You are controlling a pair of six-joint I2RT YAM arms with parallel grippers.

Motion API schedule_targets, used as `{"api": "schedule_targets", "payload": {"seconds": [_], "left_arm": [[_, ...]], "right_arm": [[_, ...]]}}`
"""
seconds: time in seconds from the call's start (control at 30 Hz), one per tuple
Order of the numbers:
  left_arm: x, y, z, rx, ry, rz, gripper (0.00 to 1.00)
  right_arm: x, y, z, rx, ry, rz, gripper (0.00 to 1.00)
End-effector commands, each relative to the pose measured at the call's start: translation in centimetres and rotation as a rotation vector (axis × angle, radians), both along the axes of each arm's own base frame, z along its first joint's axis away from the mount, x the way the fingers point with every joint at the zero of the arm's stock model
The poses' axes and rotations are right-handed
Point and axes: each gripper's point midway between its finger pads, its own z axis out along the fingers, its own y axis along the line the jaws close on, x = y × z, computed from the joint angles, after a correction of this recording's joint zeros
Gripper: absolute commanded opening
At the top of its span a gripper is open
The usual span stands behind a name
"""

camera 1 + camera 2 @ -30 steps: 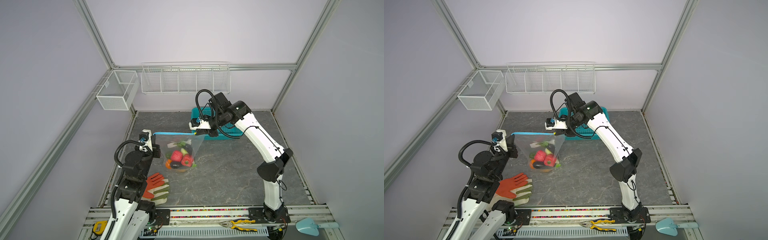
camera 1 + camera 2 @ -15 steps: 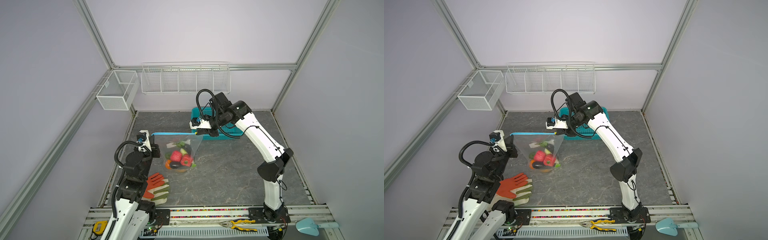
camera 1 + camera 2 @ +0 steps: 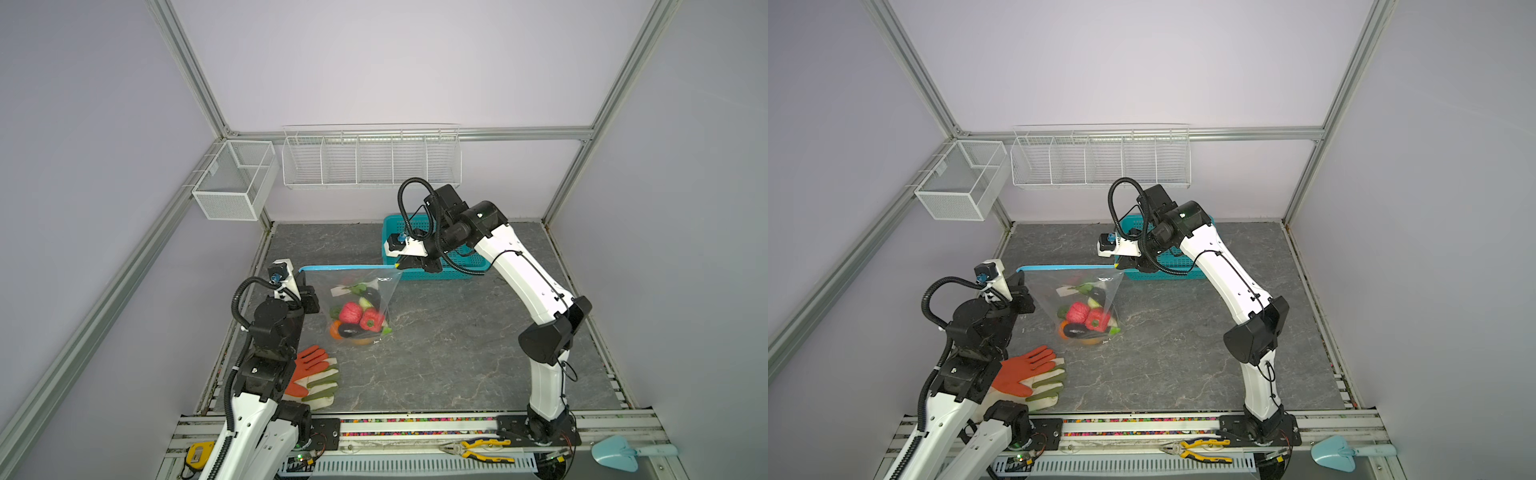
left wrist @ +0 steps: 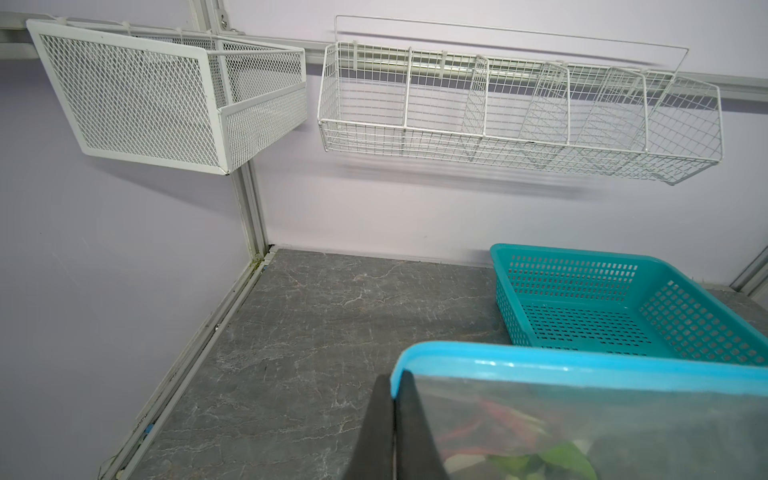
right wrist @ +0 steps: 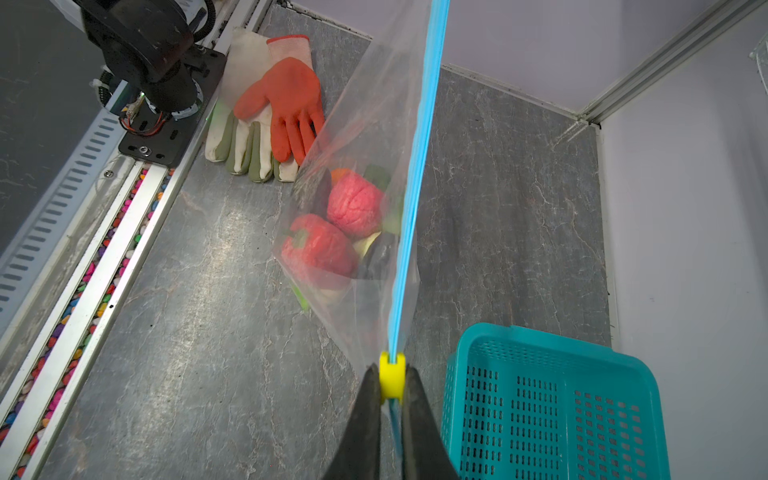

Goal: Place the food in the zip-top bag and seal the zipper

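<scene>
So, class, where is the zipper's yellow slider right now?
In the right wrist view the yellow slider sits pinched in the right hand, at the zipper end beside the teal basket.

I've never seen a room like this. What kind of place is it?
Probably a robot lab's test booth: two robot arms, plain walls on a metal frame, and toy food.

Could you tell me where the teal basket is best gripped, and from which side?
Likely the rim of the teal basket, on its short wall toward the left arm, from above: it sits upright and open, both wall faces reachable.
</scene>
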Motion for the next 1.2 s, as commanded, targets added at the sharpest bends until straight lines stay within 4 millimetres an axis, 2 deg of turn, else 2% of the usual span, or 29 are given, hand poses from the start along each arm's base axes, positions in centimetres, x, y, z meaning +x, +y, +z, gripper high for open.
{"api": "schedule_targets", "payload": {"seconds": [0.0,0.37,0.53,0.73,0.97,1.17], "left_arm": [[-0.4,2.0,1.7,-0.025,-0.03,0.103,0.0],[-0.9,2.4,1.6,0.003,-0.013,0.12,0.0],[-0.5,1.5,1.6,-0.009,-0.01,0.073,0.0],[0.2,0.3,3.8,-0.031,-0.043,0.015,0.0],[-0.3,-1.1,4.4,-0.044,-0.038,-0.07,0.0],[-1.2,-1.5,6.0,-0.049,-0.058,-0.107,0.0]], "right_arm": [[-0.4,-2.2,0.7,-0.03,0.012,-0.047,0.06],[0.0,-2.4,0.6,-0.019,0.033,-0.066,0.06],[-0.5,-2.3,1.1,-0.001,0.053,-0.065,0.06],[1.2,-2.4,1.7,0.038,-0.018,-0.141,0.06],[0.5,-2.5,2.4,0.042,0.005,-0.162,0.06],[-1.4,-2.1,3.5,0.059,0.013,-0.163,0.06]]}}
